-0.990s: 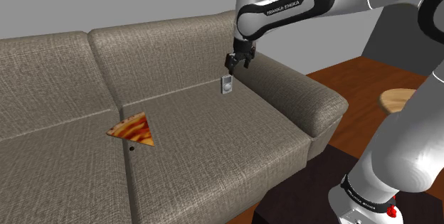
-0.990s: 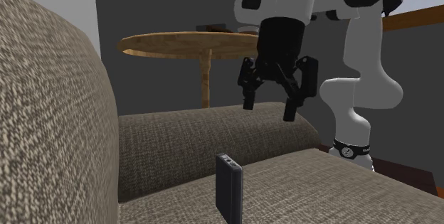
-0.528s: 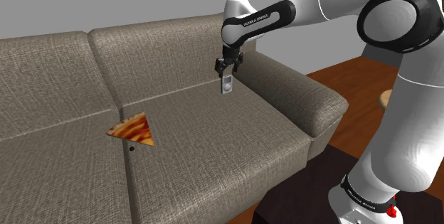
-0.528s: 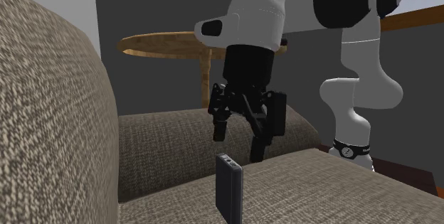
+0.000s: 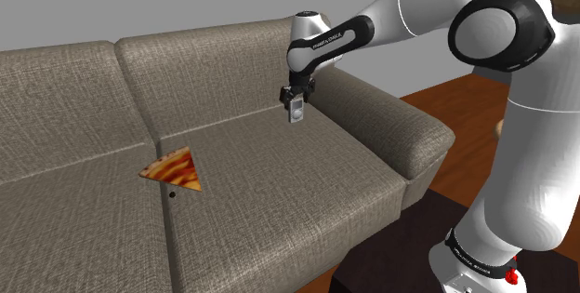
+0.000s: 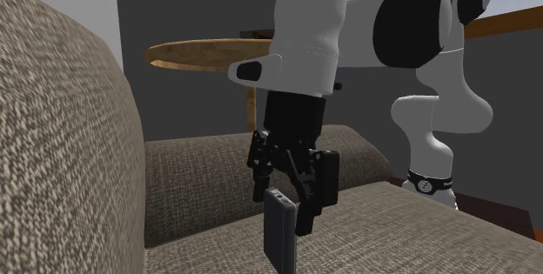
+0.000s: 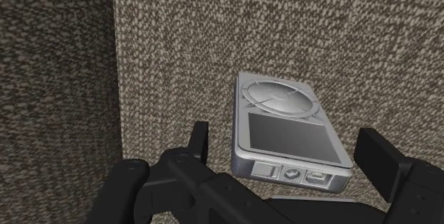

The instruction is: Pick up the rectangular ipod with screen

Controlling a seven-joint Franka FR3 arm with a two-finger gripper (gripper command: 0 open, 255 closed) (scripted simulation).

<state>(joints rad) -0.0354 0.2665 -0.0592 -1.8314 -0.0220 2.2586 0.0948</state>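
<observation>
The ipod (image 5: 296, 112) is a small silver rectangle with a round wheel, a dark screen and a row of buttons (image 7: 284, 130). It stands on edge (image 6: 279, 229) on the brown sofa's seat (image 5: 279, 189), close to the backrest. My black gripper (image 5: 296, 95) hangs directly over it, open. In the wrist view my gripper (image 7: 288, 157) has one finger on each side of the ipod, with a gap on both sides. In the second exterior view my gripper (image 6: 285, 201) reaches down to the ipod's top end.
A pizza slice (image 5: 174, 169) lies on the seat toward the shoulder view's left. The backrest (image 5: 204, 59) rises just behind the ipod and the armrest (image 5: 390, 119) is to its right. A round wooden table (image 6: 217, 53) stands beyond the sofa.
My gripper has come down and shifted toward the shoulder view's left, from above the armrest to straddling the ipod's top. The fingers stay open and the ipod has not moved.
</observation>
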